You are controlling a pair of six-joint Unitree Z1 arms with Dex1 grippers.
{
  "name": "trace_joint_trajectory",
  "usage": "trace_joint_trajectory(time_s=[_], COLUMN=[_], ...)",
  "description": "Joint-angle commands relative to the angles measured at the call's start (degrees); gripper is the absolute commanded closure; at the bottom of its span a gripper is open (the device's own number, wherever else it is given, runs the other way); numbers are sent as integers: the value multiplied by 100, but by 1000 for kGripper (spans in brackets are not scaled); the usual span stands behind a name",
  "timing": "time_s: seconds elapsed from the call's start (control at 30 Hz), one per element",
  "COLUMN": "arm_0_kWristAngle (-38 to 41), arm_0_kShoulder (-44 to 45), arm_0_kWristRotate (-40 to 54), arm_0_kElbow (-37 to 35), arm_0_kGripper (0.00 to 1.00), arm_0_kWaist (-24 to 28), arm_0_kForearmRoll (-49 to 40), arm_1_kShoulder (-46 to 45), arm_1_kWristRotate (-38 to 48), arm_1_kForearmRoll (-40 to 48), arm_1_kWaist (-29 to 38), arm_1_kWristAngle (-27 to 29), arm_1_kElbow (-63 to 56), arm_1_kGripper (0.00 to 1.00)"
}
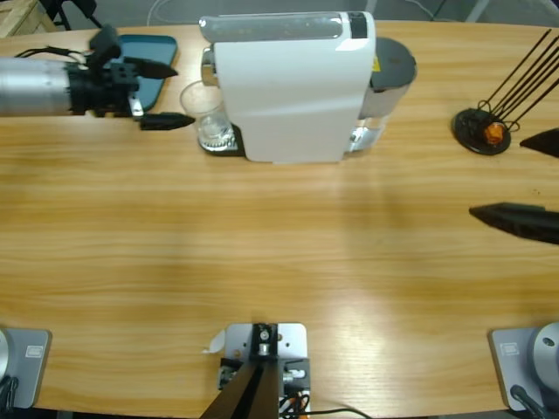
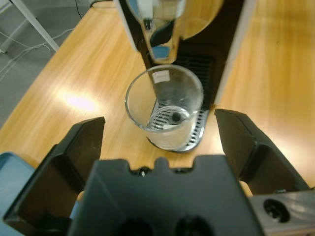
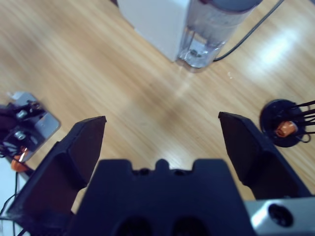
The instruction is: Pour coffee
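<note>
The long wooden table (image 1: 262,244) ran pale and glossy from edge to edge, with grey floor and a white frame leg showing beyond its far side in the left wrist view. Near the back edge stood the white coffee machine (image 1: 288,87), its clear water tank (image 1: 384,78) behind it, a dark cable trailing off from that end in the right wrist view. And there was the glass tumbler (image 2: 165,105), upright, mouth to the ceiling, long axis straight up, parked on the machine's slotted drip tray (image 2: 189,140) right under the spout (image 2: 157,29). What was in it? I could not make out any coffee through the glass; only the tray's grille showed through the bottom. The left gripper (image 1: 163,93) came in from the table's left side, jaws spread wide, level with the tumbler and just short of it, touching nothing. Behind that arm lay a teal tray (image 1: 153,57) at the table's back edge. Over on the far side, the right gripper (image 1: 524,179) hung with its jaws wide apart too, nothing between them, well away from the machine. Near it stood a black wire capsule holder (image 3: 285,125) on a round base, with an orange capsule (image 3: 284,129) lodged low in it.
</note>
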State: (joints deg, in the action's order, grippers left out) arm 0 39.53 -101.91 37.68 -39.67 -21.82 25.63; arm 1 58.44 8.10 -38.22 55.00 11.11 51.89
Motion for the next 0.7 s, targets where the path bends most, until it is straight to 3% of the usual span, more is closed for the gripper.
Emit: trace_joint_trajectory(time_s=[0.03, 0.1, 0.13, 0.2, 0.23, 0.27, 0.47, 0.7], arm_0_kWristAngle=[-57, -259, -293, -338, -412, -560, -1653, -1827], arm_0_kShoulder=[1573, 1979, 2118, 2399, 2527, 2642, 3255, 3058], arm_0_kWristRotate=[-750, -1222, -1498, -1764, -1801, -1808, -1825, -1817], arm_0_kElbow=[1040, 1267, 1334, 1413, 1439, 1445, 1490, 1598], arm_0_kGripper=[36, 36, 36, 36, 36, 36, 36, 36], arm_0_kWaist=[34, 30, 32, 23, 4, -49, -532, -578], arm_0_kForearmRoll=[-16, -100, -146, -294, -352, -429, -969, -1035], arm_1_kShoulder=[500, 780, 999, 1344, 1520, 1697, 2933, 4033], arm_1_kWristRotate=[90, -31, -82, -89, -119, -151, -89, -89], arm_1_kForearmRoll=[-202, -149, -105, -84, -75, -59, -453, -1126], arm_1_kWaist=[-172, -620, -974, -1480, -1629, -1747, -1930, -2005], arm_1_kWristAngle=[467, 158, -240, -821, -997, -1147, -1162, -1138], arm_1_kElbow=[784, 1146, 1376, 1754, 1947, 2149, 3635, 4946], arm_1_kGripper=[224, 546, 634, 714, 946, 1000, 1000, 1000])
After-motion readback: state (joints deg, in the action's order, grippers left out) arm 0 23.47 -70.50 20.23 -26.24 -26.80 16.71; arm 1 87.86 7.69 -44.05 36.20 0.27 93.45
